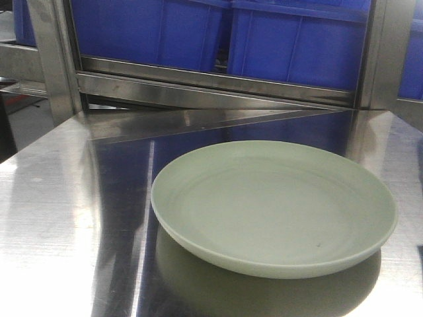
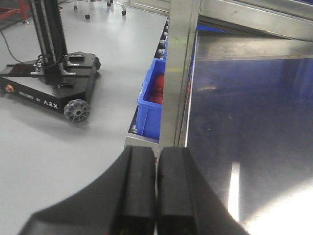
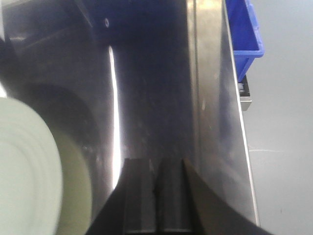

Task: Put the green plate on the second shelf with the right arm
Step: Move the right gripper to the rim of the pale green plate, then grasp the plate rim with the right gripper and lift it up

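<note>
While it lies flat, the green plate [image 1: 274, 208] faces upward.

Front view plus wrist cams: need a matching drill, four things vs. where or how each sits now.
1 green plate
2 blue bins
3 right gripper
4 black wheeled base

A on the grey floor
B jaws shut, empty
C flat on the steel tabletop
D in the rack behind the plate

Pairs: 1-C, 2-D, 3-B, 4-A
</note>
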`<act>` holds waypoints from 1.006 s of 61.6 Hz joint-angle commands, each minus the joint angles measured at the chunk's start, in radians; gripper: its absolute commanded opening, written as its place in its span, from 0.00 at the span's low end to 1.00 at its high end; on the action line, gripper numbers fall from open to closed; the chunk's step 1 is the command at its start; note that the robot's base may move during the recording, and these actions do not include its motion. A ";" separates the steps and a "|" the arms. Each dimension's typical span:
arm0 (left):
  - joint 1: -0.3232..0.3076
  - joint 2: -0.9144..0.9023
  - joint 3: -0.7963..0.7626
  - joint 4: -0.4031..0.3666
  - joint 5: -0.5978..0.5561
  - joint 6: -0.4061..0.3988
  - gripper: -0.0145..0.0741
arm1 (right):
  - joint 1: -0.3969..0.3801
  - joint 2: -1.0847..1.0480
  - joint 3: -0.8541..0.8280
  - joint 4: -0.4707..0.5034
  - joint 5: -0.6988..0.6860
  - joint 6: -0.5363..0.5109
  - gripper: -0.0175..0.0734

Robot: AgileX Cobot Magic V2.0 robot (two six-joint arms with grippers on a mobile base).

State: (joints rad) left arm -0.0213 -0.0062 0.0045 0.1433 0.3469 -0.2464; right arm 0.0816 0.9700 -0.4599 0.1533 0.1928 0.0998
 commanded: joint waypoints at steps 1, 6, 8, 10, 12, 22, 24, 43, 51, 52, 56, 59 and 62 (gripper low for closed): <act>-0.005 -0.021 0.032 0.002 -0.068 0.001 0.30 | 0.002 0.039 -0.120 0.003 0.017 -0.001 0.25; -0.005 -0.021 0.032 0.002 -0.068 0.001 0.30 | 0.002 0.079 -0.183 0.010 0.076 -0.001 0.25; -0.005 -0.021 0.032 0.002 -0.068 0.001 0.30 | 0.002 0.091 -0.199 0.013 0.093 -0.001 0.25; -0.005 -0.021 0.032 0.002 -0.068 0.001 0.30 | 0.002 0.106 -0.217 0.017 0.104 -0.001 0.25; -0.005 -0.021 0.032 0.002 -0.068 0.001 0.30 | 0.002 0.124 -0.235 0.017 0.111 -0.001 0.25; -0.005 -0.021 0.032 0.002 -0.068 0.001 0.30 | 0.003 0.159 -0.250 0.017 0.090 -0.001 0.25; -0.005 -0.021 0.032 0.002 -0.068 0.001 0.30 | 0.008 0.163 -0.250 0.017 0.090 -0.001 0.25; -0.005 -0.021 0.032 0.002 -0.068 0.001 0.30 | 0.106 0.220 -0.256 0.017 0.104 -0.001 0.25; -0.005 -0.021 0.032 0.002 -0.068 0.001 0.30 | 0.141 0.267 -0.278 0.017 0.147 -0.001 0.26; -0.005 -0.021 0.032 0.002 -0.068 0.001 0.30 | 0.143 0.271 -0.279 0.017 0.147 -0.001 0.26; -0.005 -0.021 0.032 0.002 -0.068 0.001 0.30 | 0.148 0.293 -0.286 0.017 0.147 -0.001 0.30; -0.005 -0.021 0.032 0.002 -0.068 0.001 0.30 | 0.148 0.308 -0.294 0.029 0.154 -0.001 0.37; -0.005 -0.021 0.032 0.002 -0.068 0.001 0.30 | 0.150 0.319 -0.304 0.052 0.168 -0.001 0.46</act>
State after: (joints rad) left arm -0.0213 -0.0062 0.0045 0.1433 0.3469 -0.2464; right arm 0.2299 1.2926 -0.7169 0.1736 0.3890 0.0998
